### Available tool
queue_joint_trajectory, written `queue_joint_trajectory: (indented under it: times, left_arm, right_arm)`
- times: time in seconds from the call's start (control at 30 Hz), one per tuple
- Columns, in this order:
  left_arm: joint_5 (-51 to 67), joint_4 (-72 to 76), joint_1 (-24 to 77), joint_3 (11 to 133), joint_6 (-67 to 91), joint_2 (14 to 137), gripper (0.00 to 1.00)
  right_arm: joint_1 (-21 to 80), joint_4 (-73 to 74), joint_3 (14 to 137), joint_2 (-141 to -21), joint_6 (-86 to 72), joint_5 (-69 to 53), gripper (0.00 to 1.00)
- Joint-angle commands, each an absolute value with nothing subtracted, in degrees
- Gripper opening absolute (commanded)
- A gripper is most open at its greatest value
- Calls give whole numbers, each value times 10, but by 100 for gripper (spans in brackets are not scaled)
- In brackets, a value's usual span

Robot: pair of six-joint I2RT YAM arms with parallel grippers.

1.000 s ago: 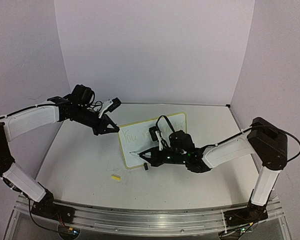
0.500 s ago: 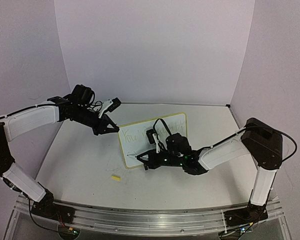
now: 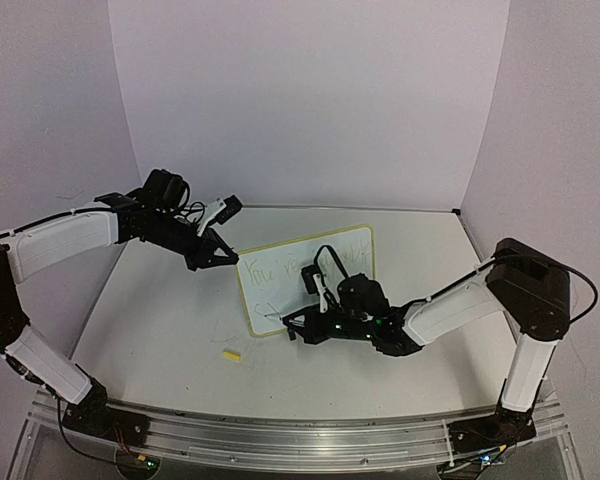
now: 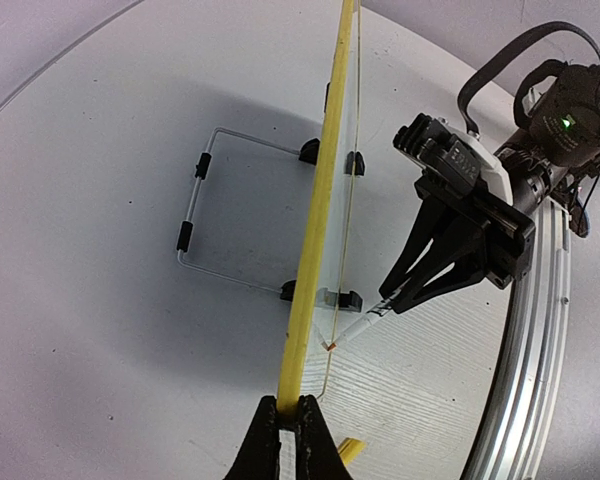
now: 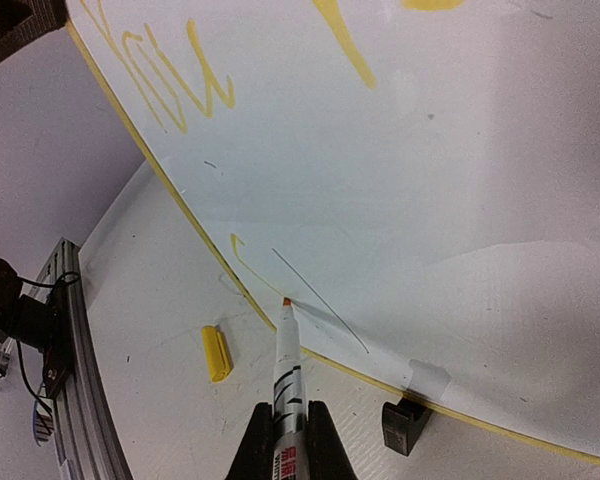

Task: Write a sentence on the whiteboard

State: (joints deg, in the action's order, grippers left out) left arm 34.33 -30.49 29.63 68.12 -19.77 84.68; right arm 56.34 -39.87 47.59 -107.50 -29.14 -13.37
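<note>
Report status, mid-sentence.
Left gripper shut on whiteboard rim. Right gripper shut on marker, tip at the board's lower edge. Sentence: first line on, second barely begun. Yellow cap on table, clear of the board.

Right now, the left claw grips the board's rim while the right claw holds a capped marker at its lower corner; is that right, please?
Not quite: the marker is uncapped. The right wrist view shows its bare tip at the board and the yellow cap lying on the table. The rest stands.
</note>
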Motion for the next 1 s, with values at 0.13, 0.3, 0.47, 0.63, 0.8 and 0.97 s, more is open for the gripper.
queue_joint_trajectory:
  times: [0.13,0.3,0.47,0.63,0.8,0.97]
  left_arm:
    - [332,-317,301,682,-222,846,0]
    - [333,-317,302,682,-223,845,0]
    - [333,-318,301,683,-223,844,0]
    - [333,-317,302,683,-223,843,0]
    - [333,-318,301,682,-222,842,0]
    - [333,-318,301,682,-222,842,0]
  right_arm:
    - [560,-406,501,-1082,-296,-133,0]
    - [563,-398,519,-1095,-291,-138,0]
    - [567,-383,536,-1100,-282,-135,0]
    - [571,-374,541,-1102,-277,-128,0]
    - [578,-370,541,-1090,-267,-155,0]
    - [588,-400,512,-1022,-269,-194,0]
